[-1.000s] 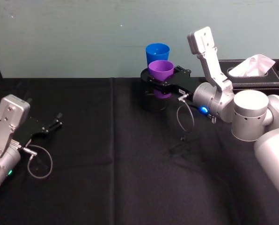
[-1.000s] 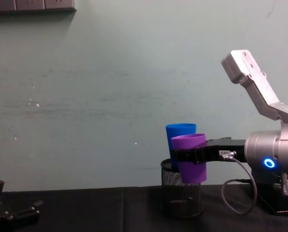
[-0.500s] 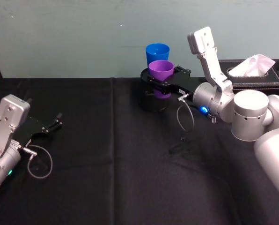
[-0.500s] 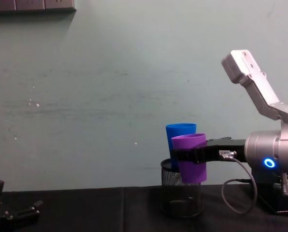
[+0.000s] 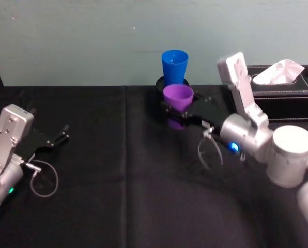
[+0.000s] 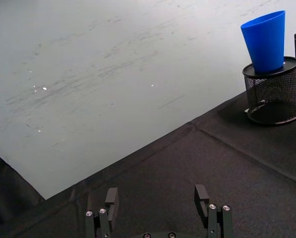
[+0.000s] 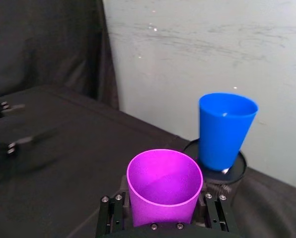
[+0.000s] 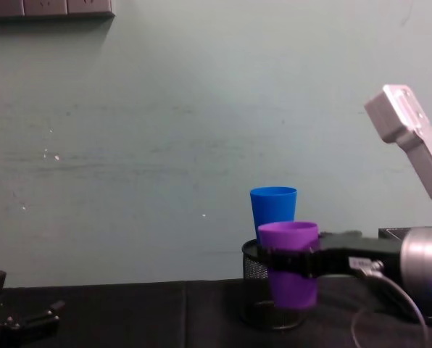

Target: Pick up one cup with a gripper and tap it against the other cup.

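Right gripper (image 5: 176, 109) clamped around the purple cup (image 5: 178, 97), fingers on either side of its wall; cup upright, mouth open upward, held above the black tablecloth (image 5: 118, 206). In the right wrist view the cup's base was cut off below the finger mounts, so how deep it sat in the grasp could not be read.

Blue cup (image 5: 174, 65) stood upright on top of the upturned black wire-mesh pen holder (image 6: 273, 97) at the far edge of the table, near the wall. Its lower part was in view above the mesh. Purple cup (image 8: 289, 263) sat nearer the robot than the blue cup (image 8: 273, 211) and lower; from the chest camera the two overlapped, and the purple cup covered much of the holder. The right wrist view showed a clear gap between their rims, so not touching.

Left gripper (image 6: 158, 208) rested low over the cloth on the robot's left, well apart from both cups, fingers spread with nothing between them.

Tissue box (image 5: 283, 85) stood behind the right arm, partly blocked by it.
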Motion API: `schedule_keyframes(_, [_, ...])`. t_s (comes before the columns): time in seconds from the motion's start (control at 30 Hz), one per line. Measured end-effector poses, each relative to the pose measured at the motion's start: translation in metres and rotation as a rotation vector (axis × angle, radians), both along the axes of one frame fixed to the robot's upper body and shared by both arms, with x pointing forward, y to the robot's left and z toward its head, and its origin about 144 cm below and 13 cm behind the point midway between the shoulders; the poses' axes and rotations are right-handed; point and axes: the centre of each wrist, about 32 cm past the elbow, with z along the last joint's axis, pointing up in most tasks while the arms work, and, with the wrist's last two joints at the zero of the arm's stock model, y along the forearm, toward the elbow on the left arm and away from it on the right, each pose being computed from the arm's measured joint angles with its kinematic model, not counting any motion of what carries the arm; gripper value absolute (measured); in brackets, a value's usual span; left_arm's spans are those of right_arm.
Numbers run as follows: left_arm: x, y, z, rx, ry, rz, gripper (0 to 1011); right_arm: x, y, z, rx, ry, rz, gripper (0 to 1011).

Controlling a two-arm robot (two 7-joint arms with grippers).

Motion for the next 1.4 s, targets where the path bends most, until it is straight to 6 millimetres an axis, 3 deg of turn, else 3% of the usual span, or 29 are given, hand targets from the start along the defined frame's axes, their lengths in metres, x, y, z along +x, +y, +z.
schedule_keyframes(0.23, [0.000, 0.000, 0.000, 0.000, 0.000, 0.000, 1000, -0.030, -0.005, -0.014, -0.023, -0.004, -0.002, 738])
schedule_keyframes(0.63, [0.000, 0.000, 0.000, 0.000, 0.000, 0.000, 1000, -0.053, -0.004, -0.044, -0.032, 0.017, -0.123, 738])
schedule_keyframes(0.97, [0.000, 0.000, 0.000, 0.000, 0.000, 0.000, 1000, -0.057, 0.001, -0.059, -0.048, 0.004, -0.138, 738])
schedule_keyframes(1.27, [0.000, 0.000, 0.000, 0.000, 0.000, 0.000, 1000, -0.056, 0.001, -0.059, -0.065, 0.042, -0.120, 741])
schedule_keyframes(1.4, [0.000, 0.000, 0.000, 0.000, 0.000, 0.000, 1000, -0.055, 0.001, -0.058, -0.064, 0.049, -0.117, 826])
